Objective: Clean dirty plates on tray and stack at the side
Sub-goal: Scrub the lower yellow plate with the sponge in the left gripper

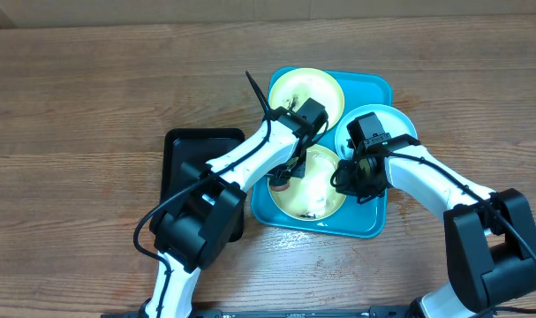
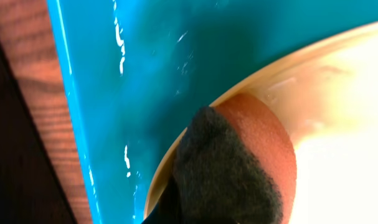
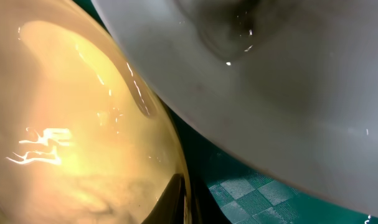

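The turquoise tray [image 1: 375,223] holds two pale yellow plates, a far one [image 1: 307,88] and a near one [image 1: 325,190]. A blue-white plate [image 1: 402,119] rests at the tray's right edge, overlapping the rim. My left gripper [image 1: 283,177] is shut on a brown sponge with a dark pad [image 2: 238,162], pressed on the near plate's left rim [image 2: 338,93]. My right gripper [image 1: 354,181] is shut on that plate's right rim [image 3: 70,124], with one finger [image 3: 182,202] inside it. The blue-white plate [image 3: 288,93] rests propped on the tray's right rim.
A smaller black tray [image 1: 201,146] lies on the wooden table just left of the turquoise tray [image 2: 114,93]. Both arms cross over the tray's front half. Bare wood [image 1: 91,106] lies to the left and behind.
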`<action>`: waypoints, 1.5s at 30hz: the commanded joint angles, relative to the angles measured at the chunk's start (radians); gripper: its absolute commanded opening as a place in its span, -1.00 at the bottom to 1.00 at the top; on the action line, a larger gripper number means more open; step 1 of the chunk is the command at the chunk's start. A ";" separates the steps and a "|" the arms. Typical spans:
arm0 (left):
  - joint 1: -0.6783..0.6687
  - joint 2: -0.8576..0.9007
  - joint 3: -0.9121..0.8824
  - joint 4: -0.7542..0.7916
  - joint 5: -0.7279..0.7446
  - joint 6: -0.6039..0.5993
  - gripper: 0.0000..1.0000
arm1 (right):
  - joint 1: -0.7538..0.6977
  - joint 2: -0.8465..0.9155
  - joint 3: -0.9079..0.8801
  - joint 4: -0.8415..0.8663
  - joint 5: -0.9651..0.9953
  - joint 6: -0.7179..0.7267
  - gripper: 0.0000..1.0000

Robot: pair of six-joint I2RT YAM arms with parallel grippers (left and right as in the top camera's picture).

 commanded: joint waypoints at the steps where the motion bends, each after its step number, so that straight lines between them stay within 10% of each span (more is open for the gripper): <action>1: 0.039 0.014 -0.002 0.054 0.146 0.105 -0.92 | -0.004 0.042 -0.027 -0.018 0.118 -0.002 -0.92; 6: 0.014 0.028 -0.020 0.062 0.576 0.058 -0.92 | -0.004 0.042 -0.027 -0.018 0.118 -0.002 -0.92; 28: -0.069 0.084 -0.038 0.184 0.892 -0.103 -0.92 | -0.004 0.042 -0.027 -0.018 0.119 -0.002 -0.92; 45: -0.106 0.084 -0.039 0.157 0.437 -0.308 -0.91 | -0.004 0.042 -0.027 -0.019 0.118 -0.002 -0.92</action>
